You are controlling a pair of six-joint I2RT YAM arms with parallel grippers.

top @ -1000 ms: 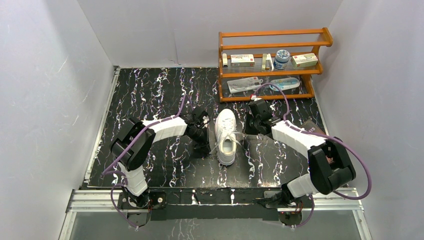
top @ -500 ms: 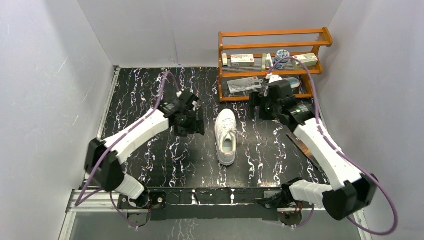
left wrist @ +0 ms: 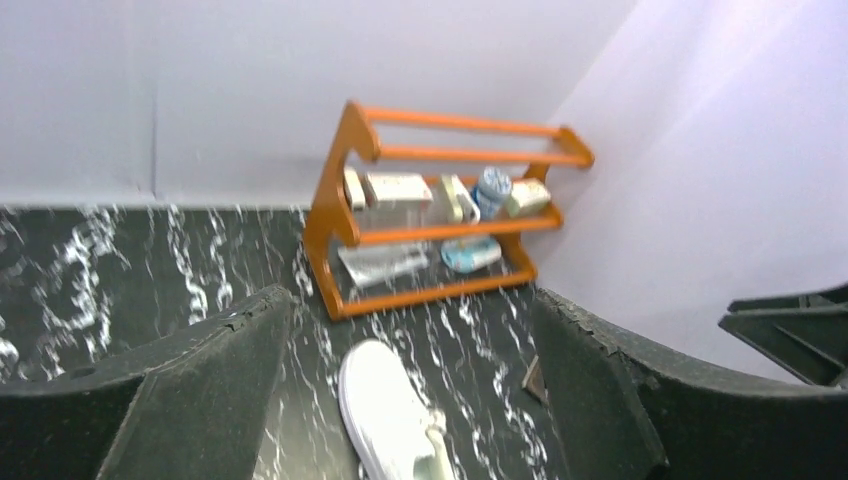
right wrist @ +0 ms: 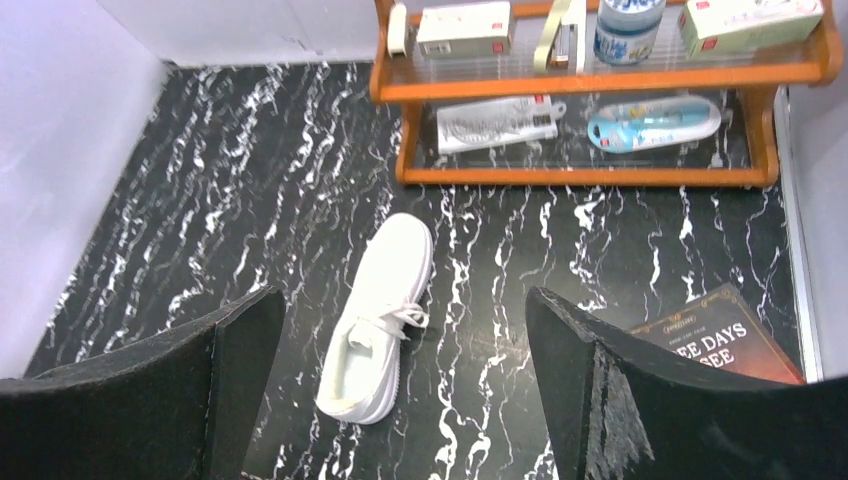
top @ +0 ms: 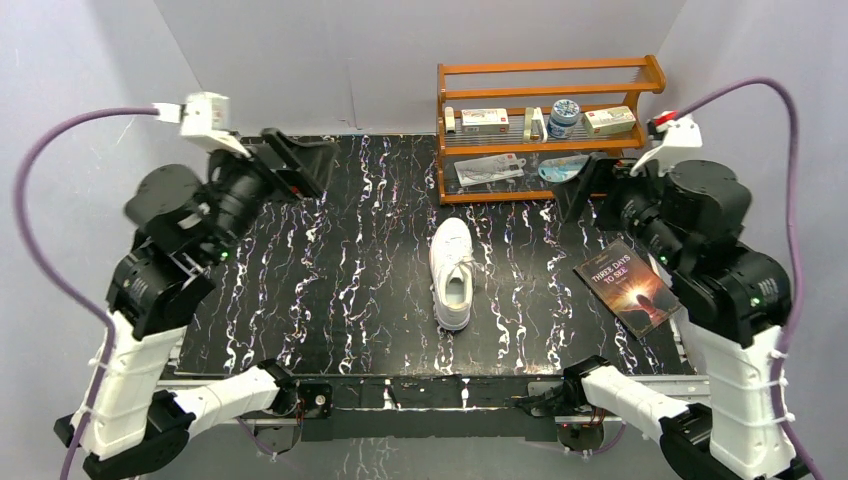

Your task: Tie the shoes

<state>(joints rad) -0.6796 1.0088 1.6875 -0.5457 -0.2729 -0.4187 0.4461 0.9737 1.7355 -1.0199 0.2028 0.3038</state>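
Sneaker [top: 452, 272] lies mid-way across the worktop [top: 330, 290], toe at 12 o'clock, laces [right wrist: 400, 320] seemingly bowed. Your left end effector [top: 305, 165] hangs at its 10 o'clock, your right end effector [top: 580, 188] at 2. Both are released, empty, and likely held clear because the knot looks finished.

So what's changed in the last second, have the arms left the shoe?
Both arms rose away from the shoe and swung outward: the left gripper to the far left, the right gripper to the far right. Both had been shut, low beside the shoe; now both are open and hold nothing. The shoe and the rack stayed where they were.
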